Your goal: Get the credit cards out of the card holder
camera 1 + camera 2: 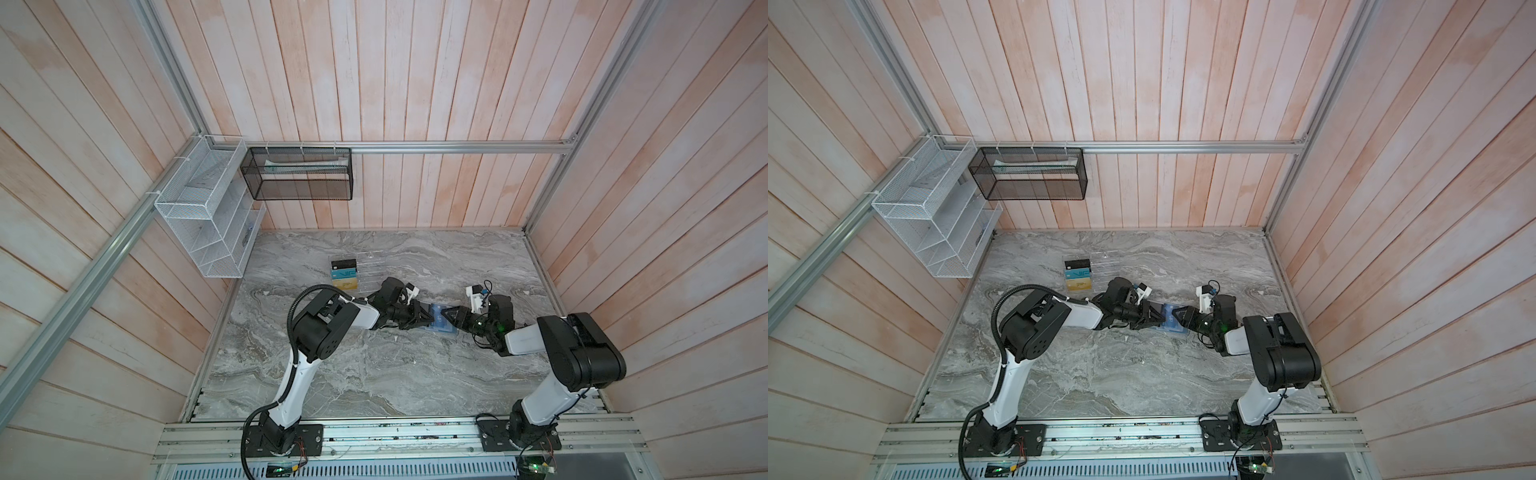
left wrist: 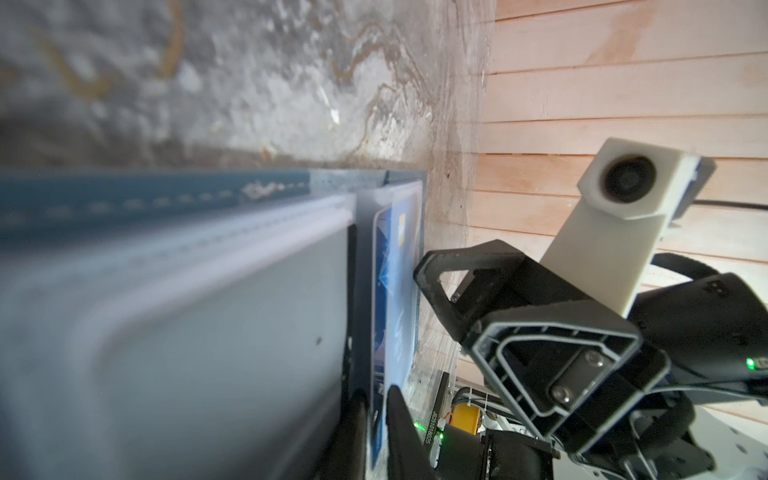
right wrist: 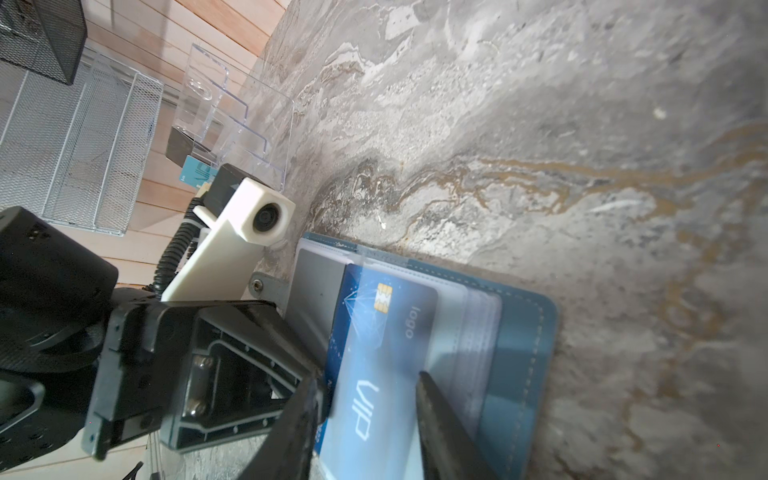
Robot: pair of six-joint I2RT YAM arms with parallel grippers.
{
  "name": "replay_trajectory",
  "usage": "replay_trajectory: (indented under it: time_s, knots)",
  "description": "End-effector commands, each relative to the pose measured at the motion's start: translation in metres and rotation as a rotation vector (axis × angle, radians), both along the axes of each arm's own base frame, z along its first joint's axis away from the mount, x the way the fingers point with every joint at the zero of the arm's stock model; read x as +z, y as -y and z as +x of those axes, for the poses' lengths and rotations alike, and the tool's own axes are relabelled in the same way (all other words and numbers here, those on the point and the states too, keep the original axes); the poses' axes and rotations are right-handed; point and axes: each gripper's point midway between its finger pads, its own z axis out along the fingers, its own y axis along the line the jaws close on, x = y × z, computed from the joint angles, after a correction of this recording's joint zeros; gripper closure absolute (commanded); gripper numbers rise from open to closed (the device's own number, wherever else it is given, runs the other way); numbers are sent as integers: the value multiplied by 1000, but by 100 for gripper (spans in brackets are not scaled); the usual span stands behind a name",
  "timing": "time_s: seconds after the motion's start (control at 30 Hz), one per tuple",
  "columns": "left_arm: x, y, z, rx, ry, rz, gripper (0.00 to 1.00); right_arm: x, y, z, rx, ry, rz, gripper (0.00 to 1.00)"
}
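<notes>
The slate-blue card holder (image 1: 441,329) (image 3: 519,353) lies open on the marble between both arms. A dark blue credit card (image 3: 386,332) (image 2: 397,270) lettered "VIP" sits in its clear sleeve, one long edge sticking out. My left gripper (image 2: 376,390) (image 1: 427,318) is shut on that edge. My right gripper (image 3: 368,378) (image 1: 449,318) stands partly shut over the sleeve, with one fingertip (image 2: 420,274) resting against it. The teal credit card (image 1: 345,275) and the gold-yellow one (image 1: 345,285) stand in the acrylic rack.
The clear acrylic rack (image 1: 370,266) stands just behind my left arm and also holds a black card (image 1: 344,264). A white wire basket (image 1: 203,216) and a black mesh basket (image 1: 299,174) hang on the back-left walls. Wooden walls close in the table.
</notes>
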Motion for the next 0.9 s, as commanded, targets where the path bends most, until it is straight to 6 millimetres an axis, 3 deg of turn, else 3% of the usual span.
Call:
replay_trajectory:
  time_s: [0.0, 0.2, 0.87]
  knots:
    - [-20, -2, -9, -16, -17, 35, 89, -21, 2, -13, 0, -95, -9, 59]
    - [-16, 0, -9, -21, -5, 29, 100, -20, 1, -13, 2, -94, -7, 59]
    - [-9, -14, -5, -41, 107, 133, 100, -20, 2, -15, 4, -89, -12, 59]
